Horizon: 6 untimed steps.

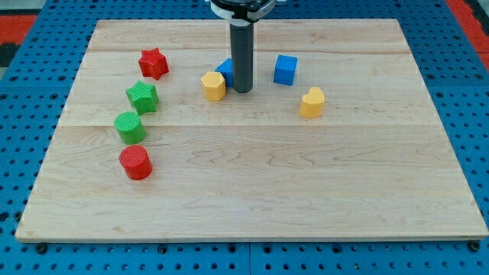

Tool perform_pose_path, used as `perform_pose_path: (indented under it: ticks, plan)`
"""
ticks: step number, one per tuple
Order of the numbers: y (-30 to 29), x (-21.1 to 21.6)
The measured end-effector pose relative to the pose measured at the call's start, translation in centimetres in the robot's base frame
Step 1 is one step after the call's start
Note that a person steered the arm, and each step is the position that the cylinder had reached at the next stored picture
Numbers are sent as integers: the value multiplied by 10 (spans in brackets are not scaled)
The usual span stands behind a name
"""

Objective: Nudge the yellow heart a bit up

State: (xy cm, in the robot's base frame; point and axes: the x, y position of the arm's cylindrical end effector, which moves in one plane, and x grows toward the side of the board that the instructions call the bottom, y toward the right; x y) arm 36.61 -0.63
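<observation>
The yellow heart (312,102) lies on the wooden board (252,191), right of centre in the upper half. My tip (242,91) rests on the board well to the heart's left. It stands just right of a yellow hexagon block (214,85) and in front of a blue block (225,71) that the rod partly hides. A blue cube (285,69) sits up and left of the heart.
Along the view's left stand a red star (153,63), a green star-like block (143,97), a green cylinder (131,127) and a red cylinder (137,163). The board's edges border a mostly blue surface, with red past the top corners.
</observation>
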Motion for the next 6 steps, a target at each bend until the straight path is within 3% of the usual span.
perform_pose_path:
  ticks: [2, 4, 6]
  plan:
    - [-17, -21]
    - [-19, 32]
    - [70, 65]
